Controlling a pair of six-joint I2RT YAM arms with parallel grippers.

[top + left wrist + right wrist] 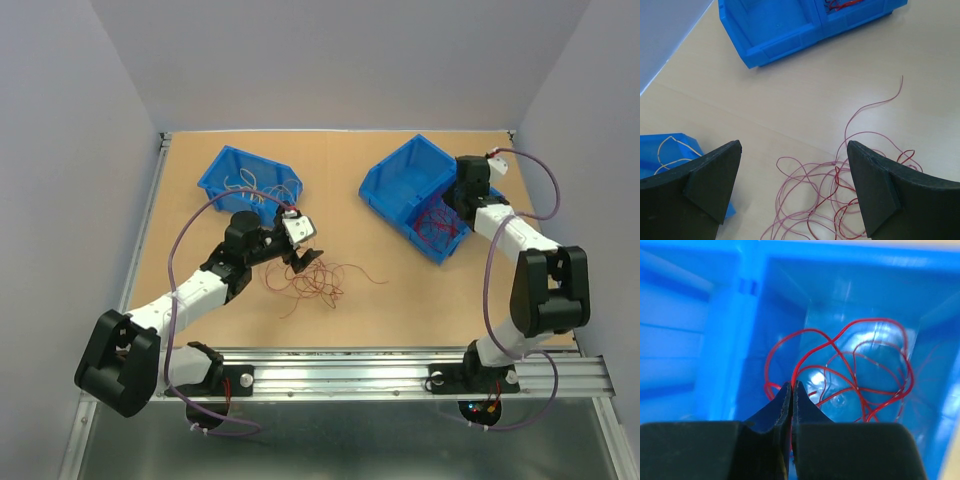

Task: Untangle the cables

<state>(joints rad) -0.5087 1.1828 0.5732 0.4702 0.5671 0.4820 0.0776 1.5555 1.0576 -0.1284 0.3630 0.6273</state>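
The top external view looks steeply down from behind the arm bases (pixel 450 378) over the whole table (pixel 400 310). The left wrist view sits low and close, facing across the loose cables (pixel 830 190) toward the blue bin (pixel 790 30) at its upper edge, both also in the overhead frame. The right wrist view peers into that bin from very near

open table (pixel 335 215) between left bin (pixel 215 178) and right bin (pixel 385 185); cables (pixel 310 280) clutter the near middle.
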